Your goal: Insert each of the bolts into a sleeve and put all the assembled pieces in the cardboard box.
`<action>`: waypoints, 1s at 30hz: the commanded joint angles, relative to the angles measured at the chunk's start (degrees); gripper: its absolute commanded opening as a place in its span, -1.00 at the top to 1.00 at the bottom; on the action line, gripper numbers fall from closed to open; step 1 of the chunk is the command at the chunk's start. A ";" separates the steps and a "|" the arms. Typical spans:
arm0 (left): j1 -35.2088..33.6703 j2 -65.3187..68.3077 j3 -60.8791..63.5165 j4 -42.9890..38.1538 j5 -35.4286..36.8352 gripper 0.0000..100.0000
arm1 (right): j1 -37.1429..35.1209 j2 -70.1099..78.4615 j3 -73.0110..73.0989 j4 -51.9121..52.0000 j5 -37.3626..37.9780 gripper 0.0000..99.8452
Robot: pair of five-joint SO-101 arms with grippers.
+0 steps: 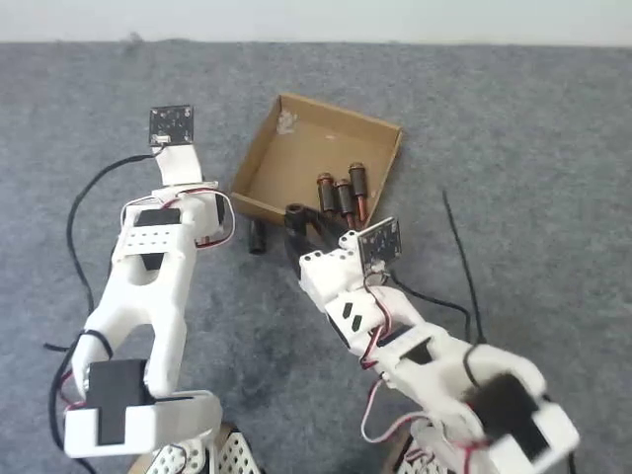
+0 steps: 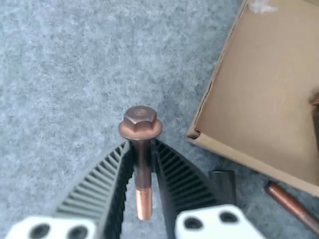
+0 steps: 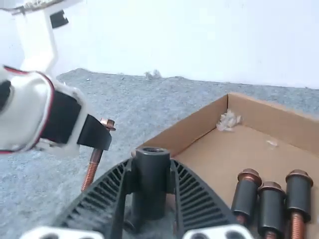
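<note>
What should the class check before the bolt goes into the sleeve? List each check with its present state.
1. Left claw shut on the copper hex-head bolt: ok.
2. Right claw shut on the black cylindrical sleeve, upright: ok.
3. Sleeve's open end facing up: ok.
4. Bolt tip over the opening: not ok, it hangs off to one side.
5. Room in the brown cardboard box beside the three assembled pieces: ok.

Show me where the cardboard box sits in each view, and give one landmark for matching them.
High view: the cardboard box lies at upper centre.
Left wrist view: the cardboard box lies beside the gripped bolt.
Right wrist view: the cardboard box lies behind the gripped sleeve.
Shared landmark: the white fluff in one inner corner of the box.
</note>
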 commanded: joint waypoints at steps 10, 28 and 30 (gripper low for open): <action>0.18 -3.34 1.36 -5.80 0.62 0.97 | -0.04 6.02 8.70 -25.19 -0.62 0.99; 11.25 -4.04 2.77 -15.12 0.53 0.97 | -0.40 6.64 17.14 -36.00 -0.62 0.99; 11.25 -4.04 3.21 -17.58 0.53 0.97 | -0.40 6.64 16.26 -35.47 -0.62 0.99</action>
